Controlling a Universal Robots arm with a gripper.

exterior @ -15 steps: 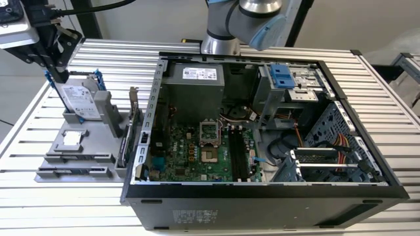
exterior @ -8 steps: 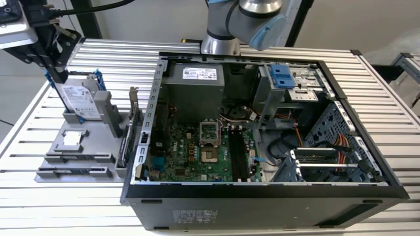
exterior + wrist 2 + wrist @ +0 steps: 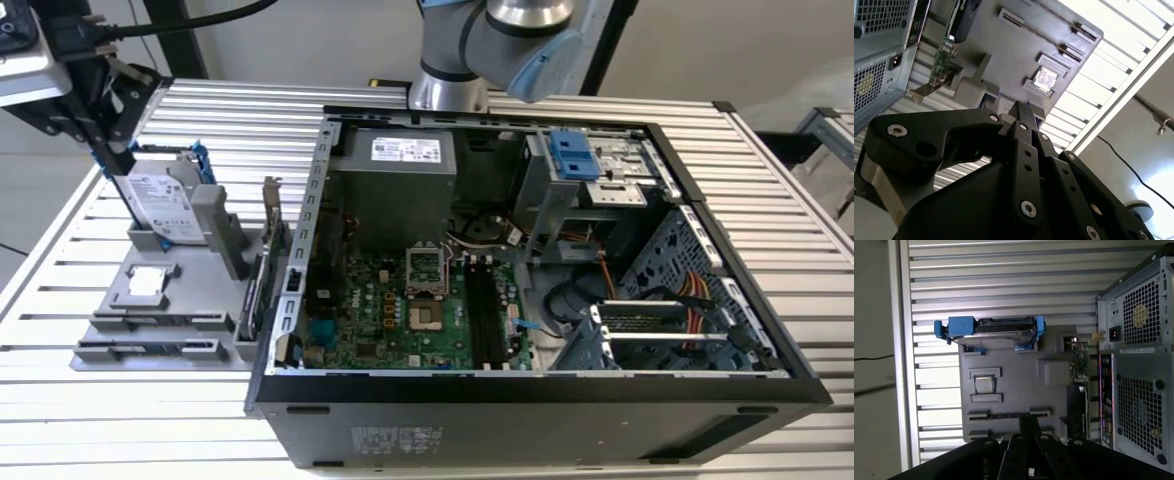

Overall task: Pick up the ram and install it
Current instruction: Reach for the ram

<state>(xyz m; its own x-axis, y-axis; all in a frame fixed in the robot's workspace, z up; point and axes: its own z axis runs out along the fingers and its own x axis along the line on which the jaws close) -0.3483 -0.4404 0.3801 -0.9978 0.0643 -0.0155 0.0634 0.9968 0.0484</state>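
The ram point(image 3: 999, 415) is a thin dark strip standing on edge between two end clips near the front of the grey parts holder point(image 3: 1014, 390). The exterior view has the ram point(image 3: 154, 322) at the holder's point(image 3: 120, 340) front, on the exterior view's left of the open computer case point(image 3: 534, 390). My gripper point(image 3: 107, 140) hangs high over the holder, on the near side of the hard drive, well clear of the ram. Both wrist views show the gripper point(image 3: 1029, 422) point(image 3: 1024, 110) with its black fingers drawn together into a single tip and nothing between them. The motherboard's black slots point(image 3: 487, 320) lie inside the case.
On the holder stand a silver hard drive with blue bracket point(image 3: 167, 205), a square chip point(image 3: 150, 285) and an expansion card point(image 3: 267, 260) next to the case wall. The slatted metal table point(image 3: 134, 430) carries everything. The arm's base point(image 3: 447, 90) rises behind the case.
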